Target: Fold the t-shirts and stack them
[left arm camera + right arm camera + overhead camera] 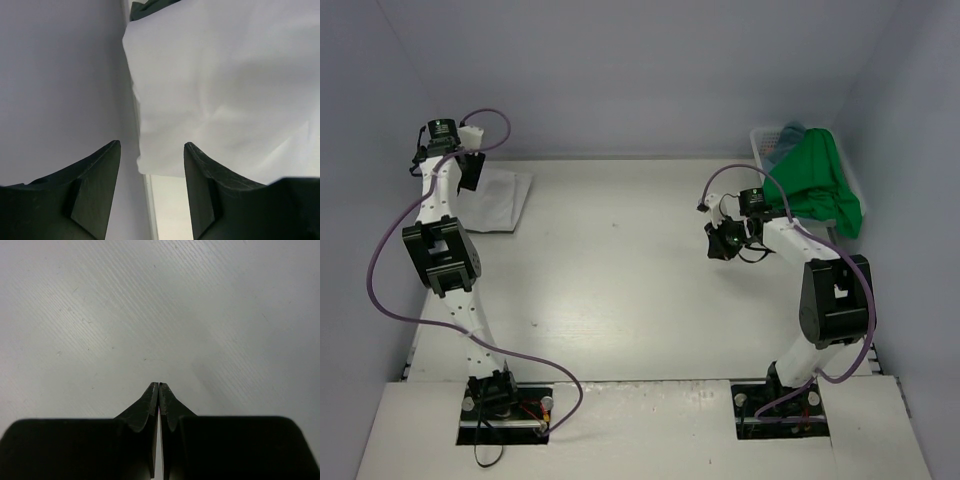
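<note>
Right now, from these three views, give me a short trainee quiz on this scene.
1. True or false: the right claw is shut and empty.
2. The bright green cloth t-shirt drapes over: A) the white plastic lattice basket; B) a wooden chair; C) a cardboard box.
3. Which claw hovers, open, over the edge of the folded white cloth t-shirt?
Key: 1 true; 2 A; 3 the left claw.

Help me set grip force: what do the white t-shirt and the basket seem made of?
White t-shirt: soft matte cloth, probably cotton knit; it lies in gentle creases. Basket: seemingly rigid white plastic, judging by its lattice wall; sheen too small to tell.
</note>
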Controlling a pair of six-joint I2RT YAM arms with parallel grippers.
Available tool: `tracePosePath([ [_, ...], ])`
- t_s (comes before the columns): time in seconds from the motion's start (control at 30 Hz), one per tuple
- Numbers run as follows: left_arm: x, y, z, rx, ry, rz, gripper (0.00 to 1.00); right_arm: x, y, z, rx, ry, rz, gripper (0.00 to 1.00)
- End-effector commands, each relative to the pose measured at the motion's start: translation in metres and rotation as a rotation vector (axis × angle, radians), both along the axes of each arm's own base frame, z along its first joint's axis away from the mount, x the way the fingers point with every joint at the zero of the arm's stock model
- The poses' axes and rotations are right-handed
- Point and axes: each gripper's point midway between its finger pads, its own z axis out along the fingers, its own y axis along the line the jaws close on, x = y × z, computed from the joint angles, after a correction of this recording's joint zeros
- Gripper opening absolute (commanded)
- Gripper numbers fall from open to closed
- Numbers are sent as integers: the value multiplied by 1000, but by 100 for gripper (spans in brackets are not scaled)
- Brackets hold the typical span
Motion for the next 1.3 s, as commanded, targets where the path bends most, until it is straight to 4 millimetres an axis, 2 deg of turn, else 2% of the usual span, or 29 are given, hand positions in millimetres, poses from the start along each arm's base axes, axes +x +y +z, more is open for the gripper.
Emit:
tracePosePath([
  [0.0,13,-15,46,-49,-141,-16,48,0,5,10,29,-23,25,0],
  [0.03,16,-16,36,-62,-125,-15,48,-1,5,8,28,-17,25,0],
  [0.1,22,-18,36,-84,-136,-10,48,-1,5,7,27,-16,26,0],
  [0.37,46,-23,11,-137,-137,-15,45,2,4,1,24,1,24,0],
  [0.47,51,-23,-9,-159,-121,-9,43,2,4,-1,20,5,25,0],
  [0.63,52,-26,-55,-195,-58,-1,43,2,4,-6,15,18,26,0],
  [0.77,51,-26,-69,-197,-42,1,43,2,4,-10,13,26,27,0],
  [0.93,52,-23,-46,-174,-71,3,43,2,4,-12,10,30,28,0],
  [1.03,51,-24,-11,-160,-115,2,44,5,1,-8,0,8,21,0],
  [1.07,51,-25,-11,-160,-115,-1,44,5,0,-8,0,8,20,0],
  [1.1,48,-26,6,-162,-139,0,44,7,-1,-3,-10,-8,12,0],
  [1.17,45,-33,22,-184,-169,-1,44,13,-3,6,-13,-38,-2,0],
  [1.2,39,-40,37,-190,-190,-7,44,16,-4,13,-16,-56,-12,2],
  [1.23,37,-46,46,-215,-212,-16,45,21,-5,21,-14,-74,-23,15],
  [1.27,32,-52,66,-222,-242,-26,47,23,-5,29,-13,-97,-26,21],
])
